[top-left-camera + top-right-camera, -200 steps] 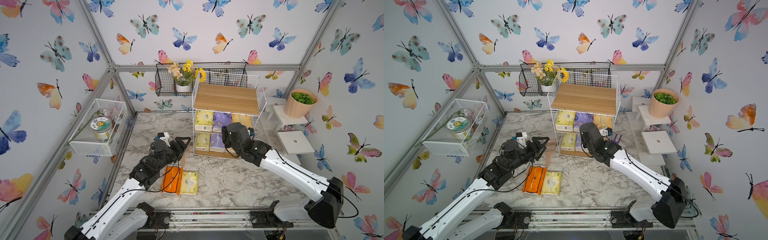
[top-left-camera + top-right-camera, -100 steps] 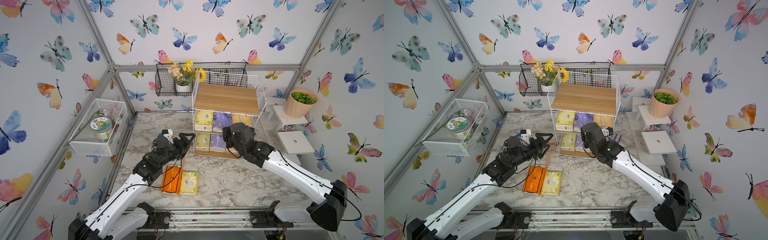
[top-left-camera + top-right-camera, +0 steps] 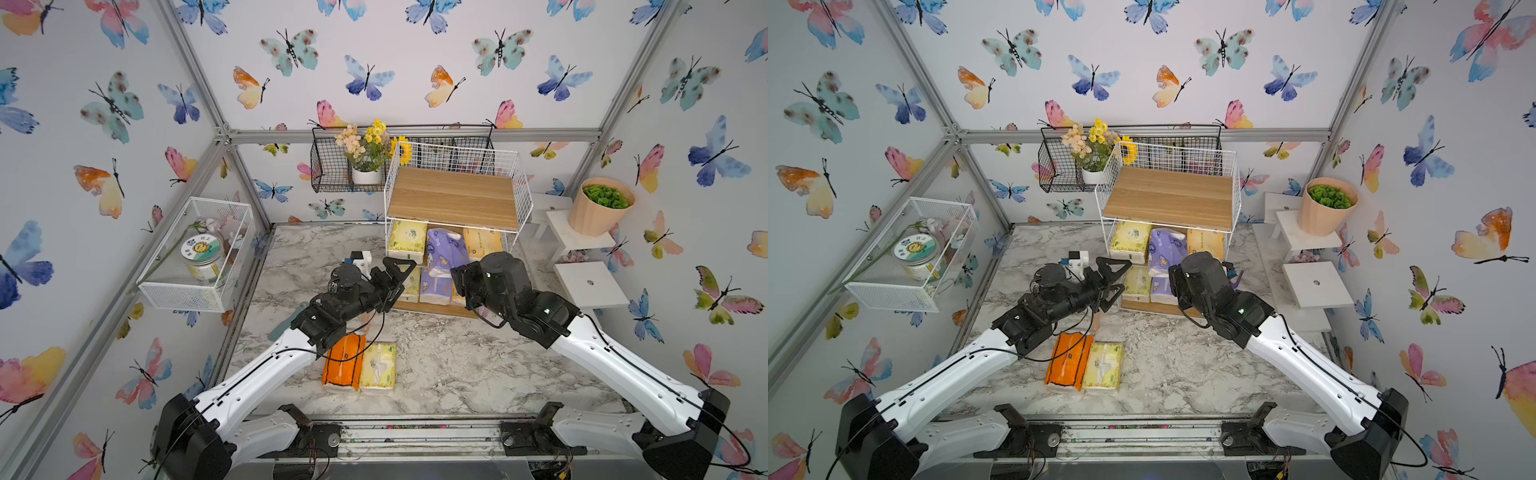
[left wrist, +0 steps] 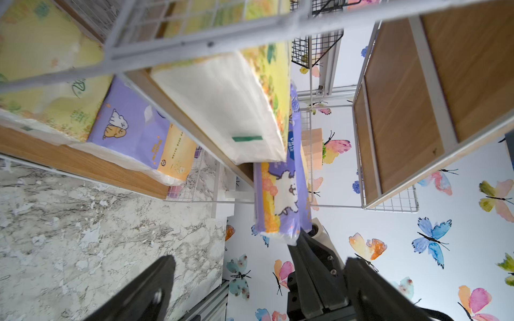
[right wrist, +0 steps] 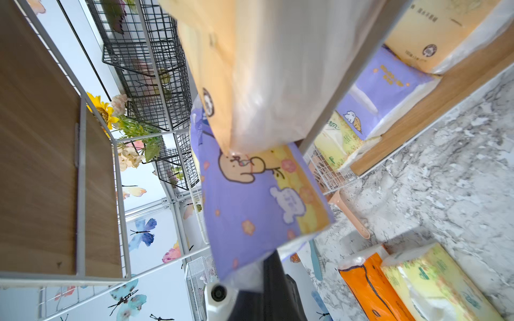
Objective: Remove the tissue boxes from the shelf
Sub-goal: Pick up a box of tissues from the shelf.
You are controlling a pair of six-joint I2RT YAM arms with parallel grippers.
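Left tool [image 3: 401,286] jaws wide apart, empty, just before middle-tier yellow pack [image 3: 412,283] on shelf [image 3: 453,199]: go in square, straddle pack end, miss wire frame. Right tool [image 4: 301,240] clamped on purple pack [image 3: 442,245], middle tier: draw straight out; soft wrap may slip. Marble tabletop [image 3: 449,365] likely slick; orange pack [image 3: 343,365] and loose yellow pack [image 3: 379,365] lie side by side near front. Butterfly walls [image 3: 415,62] close.

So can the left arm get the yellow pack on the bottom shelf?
Probably yes. The left gripper is open in front of the shelf, higher than that yellow pack, with no other pack between. The shelf has a corner post close by, so it might bump. The right gripper holds a purple pack higher up.
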